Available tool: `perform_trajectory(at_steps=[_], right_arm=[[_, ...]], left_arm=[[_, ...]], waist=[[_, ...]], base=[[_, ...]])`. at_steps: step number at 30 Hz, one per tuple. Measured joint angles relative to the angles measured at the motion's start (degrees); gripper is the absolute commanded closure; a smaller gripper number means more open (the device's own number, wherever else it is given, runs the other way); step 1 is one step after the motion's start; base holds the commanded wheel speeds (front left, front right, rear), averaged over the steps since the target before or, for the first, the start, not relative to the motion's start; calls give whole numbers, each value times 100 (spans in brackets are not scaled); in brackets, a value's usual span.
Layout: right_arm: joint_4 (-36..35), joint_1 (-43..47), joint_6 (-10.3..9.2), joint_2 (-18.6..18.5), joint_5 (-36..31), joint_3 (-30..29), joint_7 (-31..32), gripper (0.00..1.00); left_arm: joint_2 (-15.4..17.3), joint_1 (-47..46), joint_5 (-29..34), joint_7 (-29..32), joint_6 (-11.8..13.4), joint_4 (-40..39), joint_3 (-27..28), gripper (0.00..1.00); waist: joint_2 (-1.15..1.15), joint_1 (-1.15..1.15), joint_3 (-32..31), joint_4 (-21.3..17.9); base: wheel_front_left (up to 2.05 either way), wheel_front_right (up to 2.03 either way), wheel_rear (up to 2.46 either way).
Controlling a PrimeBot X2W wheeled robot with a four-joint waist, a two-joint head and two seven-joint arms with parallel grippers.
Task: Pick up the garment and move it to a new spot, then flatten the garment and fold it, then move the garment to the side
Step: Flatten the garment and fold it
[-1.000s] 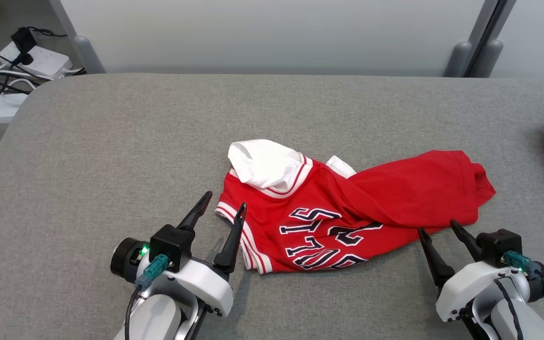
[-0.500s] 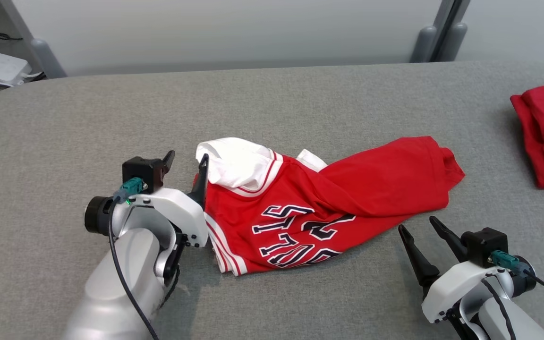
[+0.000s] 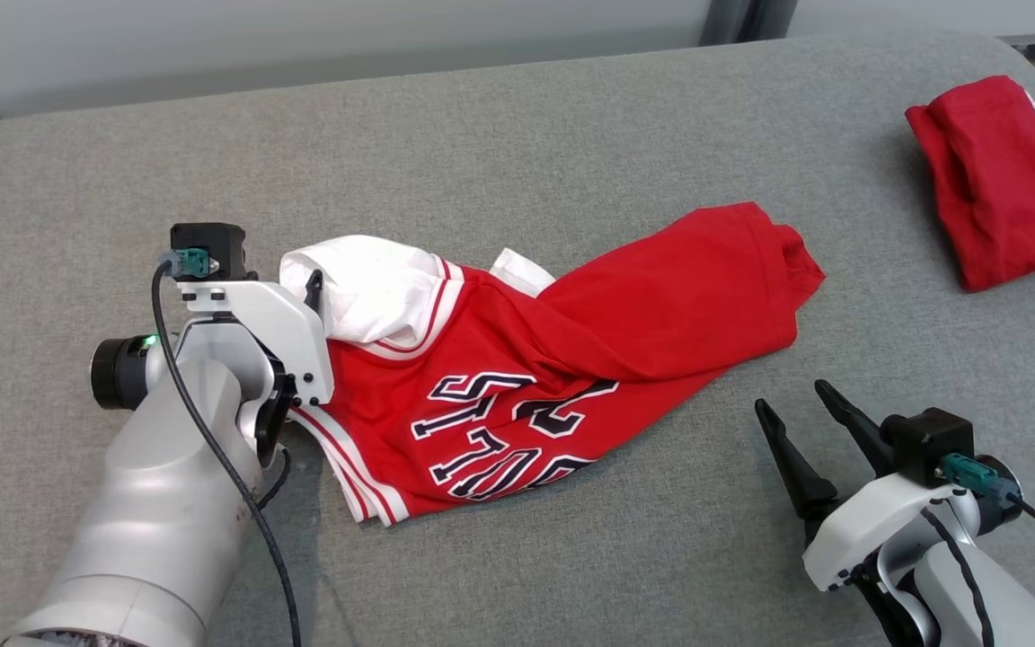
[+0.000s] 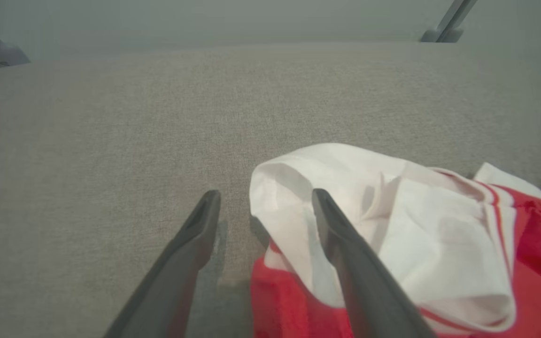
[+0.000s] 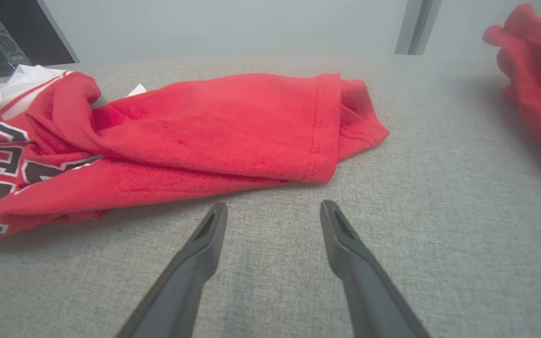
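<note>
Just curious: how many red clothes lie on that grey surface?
2: a crumpled red jersey in the middle, and a red bundle at the far right. More could lie off-camera.

My head camera looks steeply down on the grey padded surface [image 3: 517, 117], taking in the whole garment [image 3: 571, 359]. The left wrist camera sits low and very close behind the left gripper [image 4: 266, 193], facing the garment's white end. The right wrist camera, low behind the right gripper [image 5: 274, 204], shares the garment's red end and, I think, the head view's folded red cloth [image 5: 533, 84] at far right.
</note>
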Motion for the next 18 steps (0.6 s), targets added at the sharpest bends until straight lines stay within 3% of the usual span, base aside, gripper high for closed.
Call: perform_trajectory(at_steps=[10,11,13,14,18], right_arm=[[-52,-97,0,-16,1,1,1,0],[-52,-97,0,-16,1,1,1,0],[-54,-97,0,-16,1,-9,1,0],[-55,-97,0,-16,1,-18,1,0],[-55,-97,0,-16,0,-36,0,0]], left_arm=[[30,-177,-110,316,-13,422,45,0],[30,-177,-110,316,-13,422,45,13],[31,-208,-110,297,-46,442,19,86],[32,-234,-110,264,-54,446,-3,100],[52,-262,-105,67,-102,456,-92,100]], waist=[[0,0,211,-155],[0,0,211,-155],[0,0,220,-156],[0,0,220,-152],[0,0,190,-125]], base=[[0,0,0],[0,0,0],[0,0,0],[0,0,0],[0,0,0]])
